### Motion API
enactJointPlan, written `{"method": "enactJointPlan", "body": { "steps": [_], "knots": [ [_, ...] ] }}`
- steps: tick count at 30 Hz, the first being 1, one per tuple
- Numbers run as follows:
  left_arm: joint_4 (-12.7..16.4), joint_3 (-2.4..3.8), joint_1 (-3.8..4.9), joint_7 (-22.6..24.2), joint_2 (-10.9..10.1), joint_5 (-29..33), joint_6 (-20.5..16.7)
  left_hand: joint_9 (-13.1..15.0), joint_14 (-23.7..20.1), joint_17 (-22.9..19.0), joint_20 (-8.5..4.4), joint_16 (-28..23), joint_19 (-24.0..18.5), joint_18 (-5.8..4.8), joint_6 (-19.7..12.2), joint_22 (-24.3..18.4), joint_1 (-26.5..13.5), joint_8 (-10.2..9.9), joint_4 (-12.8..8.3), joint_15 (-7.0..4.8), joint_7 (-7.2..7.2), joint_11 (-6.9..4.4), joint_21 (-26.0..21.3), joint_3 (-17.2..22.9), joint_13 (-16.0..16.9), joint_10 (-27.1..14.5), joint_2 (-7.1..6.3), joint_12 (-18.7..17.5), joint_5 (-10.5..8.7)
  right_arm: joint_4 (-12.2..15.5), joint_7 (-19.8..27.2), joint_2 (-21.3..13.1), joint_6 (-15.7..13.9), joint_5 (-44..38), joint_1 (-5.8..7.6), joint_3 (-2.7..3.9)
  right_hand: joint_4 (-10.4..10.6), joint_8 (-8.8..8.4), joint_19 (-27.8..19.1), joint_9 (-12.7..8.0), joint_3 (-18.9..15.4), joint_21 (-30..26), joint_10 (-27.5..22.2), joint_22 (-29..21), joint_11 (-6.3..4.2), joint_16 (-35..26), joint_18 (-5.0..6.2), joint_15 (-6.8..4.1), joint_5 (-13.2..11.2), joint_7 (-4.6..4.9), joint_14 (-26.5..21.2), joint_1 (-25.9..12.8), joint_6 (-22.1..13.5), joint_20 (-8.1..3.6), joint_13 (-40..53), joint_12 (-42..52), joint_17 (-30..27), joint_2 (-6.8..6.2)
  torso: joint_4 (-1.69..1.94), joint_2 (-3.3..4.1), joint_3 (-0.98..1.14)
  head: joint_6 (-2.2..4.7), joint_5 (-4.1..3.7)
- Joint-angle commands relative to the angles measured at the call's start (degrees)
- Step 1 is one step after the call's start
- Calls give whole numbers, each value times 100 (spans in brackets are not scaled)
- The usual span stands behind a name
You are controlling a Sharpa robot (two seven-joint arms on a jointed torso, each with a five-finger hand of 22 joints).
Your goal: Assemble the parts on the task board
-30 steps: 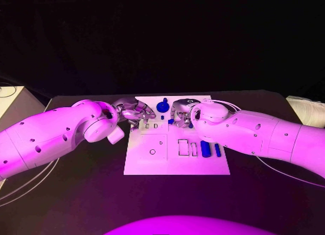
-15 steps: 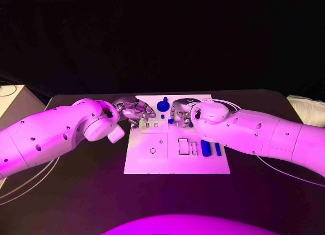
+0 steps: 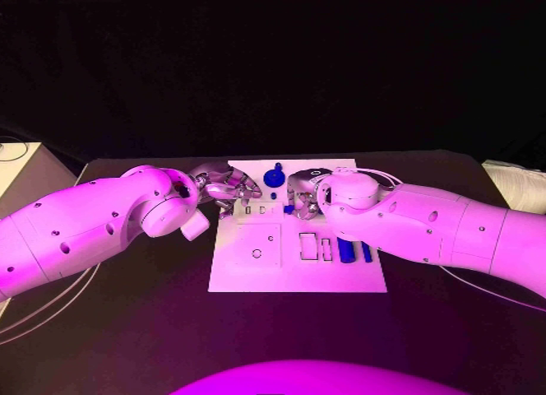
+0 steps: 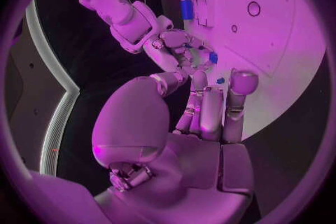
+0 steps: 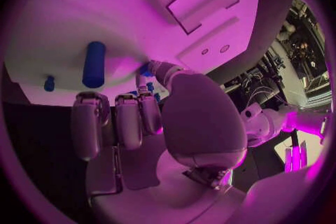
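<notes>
While both arms reach in over the far half of the task board (image 3: 291, 280), the right hand (image 3: 303, 196) has its fingers curled down together onto the board, their tips (image 5: 145, 88) meeting a small blue part (image 5: 145, 70); whether the part is pinched or only touched cannot be told. The left hand (image 3: 226, 188) sits at the board's far left corner with its fingers bent inward side by side over the surface, and whether it grips anything cannot be told either. The board is a flat white plate with rectangular recesses and small round holes. A rounded blue knob-shaped part (image 3: 273, 176) stands near its far edge between the two hands. Two smooth blue cylinders (image 3: 347, 249) lie side by side beside the right forearm. Both hands are polished metal, the arms glossy white shells, and the table (image 3: 131, 329) is matt black.
</notes>
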Motion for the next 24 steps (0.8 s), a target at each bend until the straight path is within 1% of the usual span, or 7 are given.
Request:
{"method": "enactJointPlan", "body": {
  "steps": [1,3,14,18,20,21,24],
  "knots": [
    [2,3,0,27,8,27,95,-5,-32,225,-1,-38,25,72,34,-5,40,15,-7,-20,22,-2,-39,32,-5,-4,-2,-38,-7,45,-249,-14,196,-260,16,3,-21,-3,458,-3,18,9,23,674,25,14,-69,-9,0,9,277,-50,12,-5,573,7,20,5,5,-4,-2,2,3],
    [3,3,0,26,5,27,95,-5,-32,225,-1,-38,25,72,34,-5,40,15,-7,-20,22,-2,-39,32,-5,-4,-2,-38,-7,76,-261,-29,163,-270,26,3,-20,-2,461,-3,19,25,23,689,25,9,-72,-9,-1,8,275,-54,13,-5,573,7,12,5,3,-4,-3,3,10],
    [-31,2,-1,40,32,27,111,-15,-33,221,-1,-40,27,74,32,-21,67,15,-19,-21,17,-5,-53,38,-16,-6,-3,-42,-7,276,-250,-133,-12,-285,65,10,-18,2,463,-3,23,36,36,701,23,16,-75,-10,-6,7,279,-89,14,-6,583,15,25,-9,-11,1,11,23,24],
    [-70,1,-3,77,77,27,108,-93,-39,205,-12,-48,37,77,-3,-47,131,-55,-42,-35,-6,-23,-80,85,-46,-13,14,-49,-6,367,-225,-190,-147,-286,70,22,-18,2,463,-3,23,36,36,701,23,16,-75,-10,-6,7,279,-89,14,-6,583,15,25,-9,-13,4,17,32,25],
    [-93,0,-9,116,102,31,94,-205,-41,198,-24,-49,45,77,-18,-66,155,-167,-45,-48,-20,-36,-101,129,-64,-18,12,-45,-6,409,-207,-220,-224,-285,75,26,-19,3,465,-3,24,44,40,710,22,20,-77,-11,-6,6,280,-95,15,-6,587,19,31,-13,-14,3,18,37,25],
    [-107,0,-21,155,118,40,88,-317,-42,193,-39,-48,56,78,-25,-75,175,-281,-50,-66,-49,-61,-114,171,-78,-21,10,-39,-5,437,-194,-241,-274,-284,77,29,-19,3,465,-3,24,44,40,710,22,20,-77,-11,-6,6,280,-95,15,-6,587,19,31,-13,-14,1,12,42,22],
    [-139,-1,-90,294,156,97,69,-577,-40,188,-101,-40,86,76,23,-79,244,-550,-93,-139,-97,-150,-131,324,-112,-33,28,-34,-4,521,-155,-304,-426,-273,81,37,-21,5,468,-3,25,57,48,723,21,25,-80,-12,-7,4,282,-102,16,-7,595,24,40,-19,-22,-1,13,45,28]
  ]
}}
